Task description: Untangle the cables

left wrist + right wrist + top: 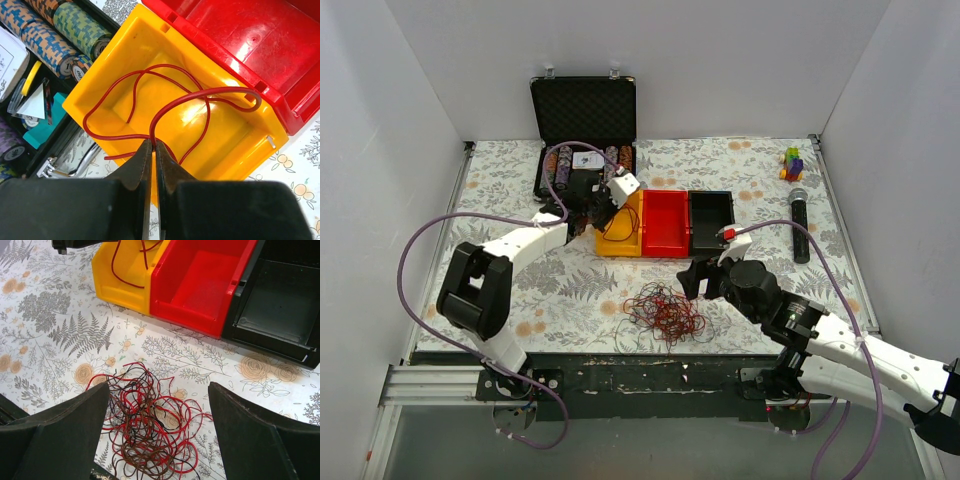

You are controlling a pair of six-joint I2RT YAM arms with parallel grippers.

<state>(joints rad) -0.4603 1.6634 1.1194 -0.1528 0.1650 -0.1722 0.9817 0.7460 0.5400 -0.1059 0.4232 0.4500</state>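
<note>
The cables (665, 312) lie as a loose nest of thin red, dark brown and black wires on the flowered table, in front of the bins. My right gripper (159, 390) hovers above that tangle (150, 425), open, with nothing between its fingers; it also shows in the top view (698, 280). My left gripper (152, 145) is shut on a single red cable (170, 100), whose loops hang into the yellow bin (225, 130). In the top view this gripper (607, 215) sits over the yellow bin (620, 240).
A red bin (665, 222) and a black bin (711, 222) stand right of the yellow one. An open black case (583, 130) with poker chips (60, 30) lies behind the left gripper. A microphone (800, 225) and a small coloured toy (791, 162) sit far right.
</note>
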